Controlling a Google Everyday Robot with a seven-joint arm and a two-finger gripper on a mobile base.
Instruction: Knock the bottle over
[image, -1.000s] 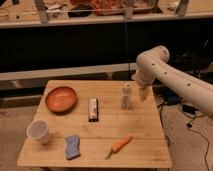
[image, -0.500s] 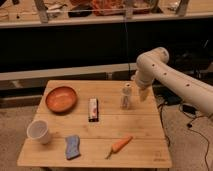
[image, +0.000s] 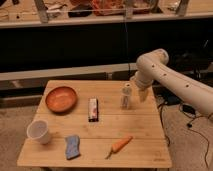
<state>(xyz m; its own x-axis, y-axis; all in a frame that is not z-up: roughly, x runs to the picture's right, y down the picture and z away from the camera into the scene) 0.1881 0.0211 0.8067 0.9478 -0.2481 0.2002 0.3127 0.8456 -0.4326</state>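
Note:
The bottle is slim, translucent grey with a white cap, and stands upright near the right back part of the wooden table. My gripper hangs at the end of the white arm just right of the bottle, close to it at about its height. I cannot tell whether it touches the bottle.
On the table are an orange-brown bowl at the back left, a white cup at the front left, a blue sponge, a white bar with a dark border in the middle, and a carrot at the front.
The gripper has barely moved. The bottle still stands upright.

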